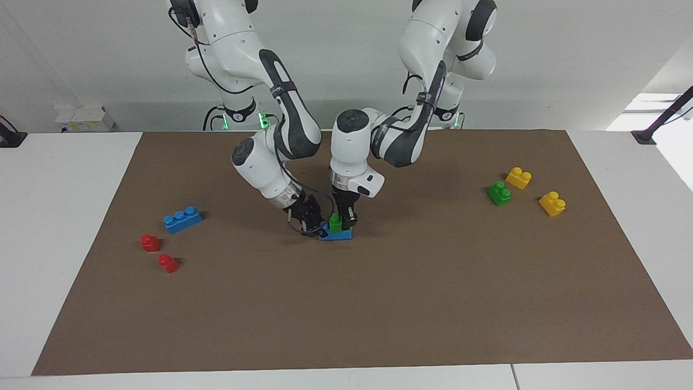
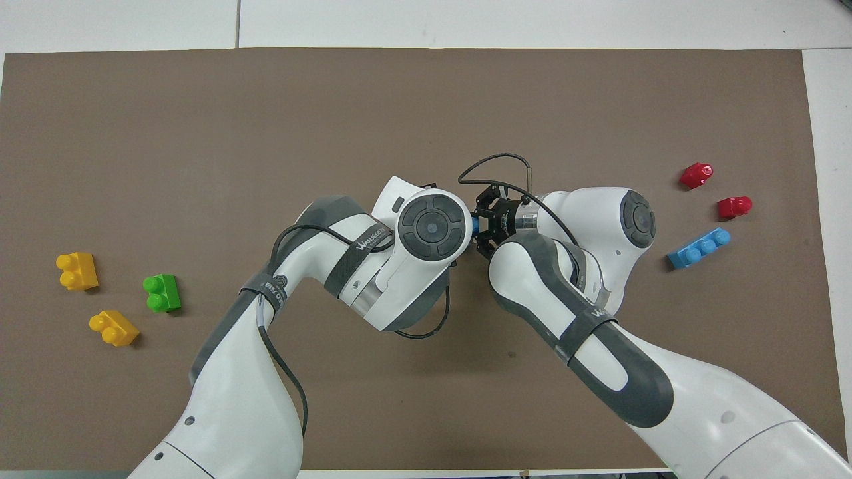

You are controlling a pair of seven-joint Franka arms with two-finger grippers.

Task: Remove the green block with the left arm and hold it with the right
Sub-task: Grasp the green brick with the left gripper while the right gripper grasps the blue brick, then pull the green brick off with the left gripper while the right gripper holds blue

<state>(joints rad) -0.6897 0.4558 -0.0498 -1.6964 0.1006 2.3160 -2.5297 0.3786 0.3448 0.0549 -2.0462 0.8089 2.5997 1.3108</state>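
A brown mat (image 1: 433, 303) covers the white table, and at its middle the green block (image 1: 335, 222) is seated on a blue brick (image 1: 338, 234). The block is clasped from above by the left gripper (image 1: 342, 219), fingers narrowed on it. The brick's end toward the right arm is pinched low by the right gripper (image 1: 313, 226). If the right hold slips, the brick is likely to be lifted with the block.
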